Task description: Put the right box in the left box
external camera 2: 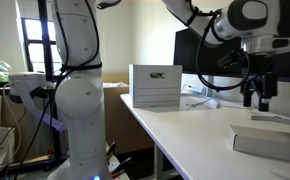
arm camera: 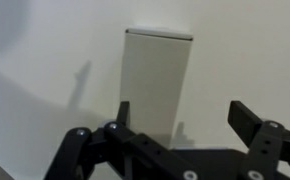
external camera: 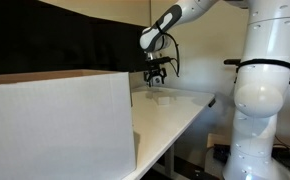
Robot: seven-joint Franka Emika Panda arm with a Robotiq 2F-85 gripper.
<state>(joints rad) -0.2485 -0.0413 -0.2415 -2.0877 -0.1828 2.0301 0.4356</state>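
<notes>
The right box, small, white and rectangular, lies flat on the white table. It shows in an exterior view and in the wrist view. My gripper hovers just above it with its fingers pointing down, and it also shows in the other exterior view. In the wrist view the gripper is open and empty. Its left finger lies over the box's near end and its right finger is over bare table. The left box, a very large carton with white sides and brown top edges, stands apart in the foreground.
A white box with a dark handle hole stands on the table near the robot base. A flat pale box lies at the near right of that view. The table's edge runs beside the robot base.
</notes>
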